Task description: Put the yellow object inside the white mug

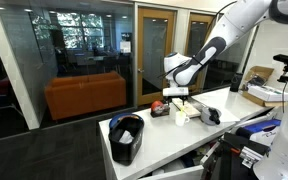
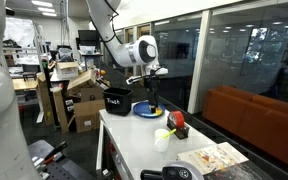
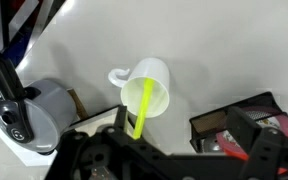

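The robot's gripper (image 1: 179, 96) hovers above a white table (image 3: 214, 40), its jaws spread wide and grasping nothing. In the wrist view, the white mug (image 3: 154, 80) sits just beyond the claw with its handle to the left. The yellow object (image 3: 137, 105), a thin strip, has one end inside the mug and the other poking out over the near rim. A gray device (image 3: 44, 112) lies left of the mug and a red-and-black box (image 3: 234, 120) lies right. In an exterior view, a black bin (image 1: 127, 138) occupies the table's near end.
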`<move>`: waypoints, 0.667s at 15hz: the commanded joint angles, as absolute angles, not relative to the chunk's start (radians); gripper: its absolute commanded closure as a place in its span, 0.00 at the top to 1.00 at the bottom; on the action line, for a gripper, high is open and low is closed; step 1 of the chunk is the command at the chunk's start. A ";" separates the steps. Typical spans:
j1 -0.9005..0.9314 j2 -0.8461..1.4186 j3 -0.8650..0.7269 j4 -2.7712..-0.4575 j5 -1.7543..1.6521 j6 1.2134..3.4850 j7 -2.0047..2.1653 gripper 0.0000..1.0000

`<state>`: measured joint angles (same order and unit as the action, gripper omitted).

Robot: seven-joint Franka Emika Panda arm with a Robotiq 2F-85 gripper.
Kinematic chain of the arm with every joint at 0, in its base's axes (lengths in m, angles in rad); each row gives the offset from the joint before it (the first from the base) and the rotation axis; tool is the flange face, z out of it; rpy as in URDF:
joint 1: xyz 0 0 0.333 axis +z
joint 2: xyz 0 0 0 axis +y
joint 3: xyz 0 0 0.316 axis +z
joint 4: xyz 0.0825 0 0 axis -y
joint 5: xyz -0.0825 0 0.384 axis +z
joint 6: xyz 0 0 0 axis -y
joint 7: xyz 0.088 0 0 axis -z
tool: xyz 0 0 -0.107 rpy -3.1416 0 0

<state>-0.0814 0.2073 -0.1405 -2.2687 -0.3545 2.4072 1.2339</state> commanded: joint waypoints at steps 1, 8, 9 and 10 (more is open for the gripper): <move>-0.097 0.157 -0.130 -2.274 -0.204 2.359 1.016 1.00; -0.106 0.086 -0.141 -2.262 -0.033 2.203 0.579 1.00; -0.106 0.081 -0.146 -2.258 -0.036 2.180 0.550 1.00; -0.107 0.077 -0.151 -2.250 -0.042 2.146 0.535 1.00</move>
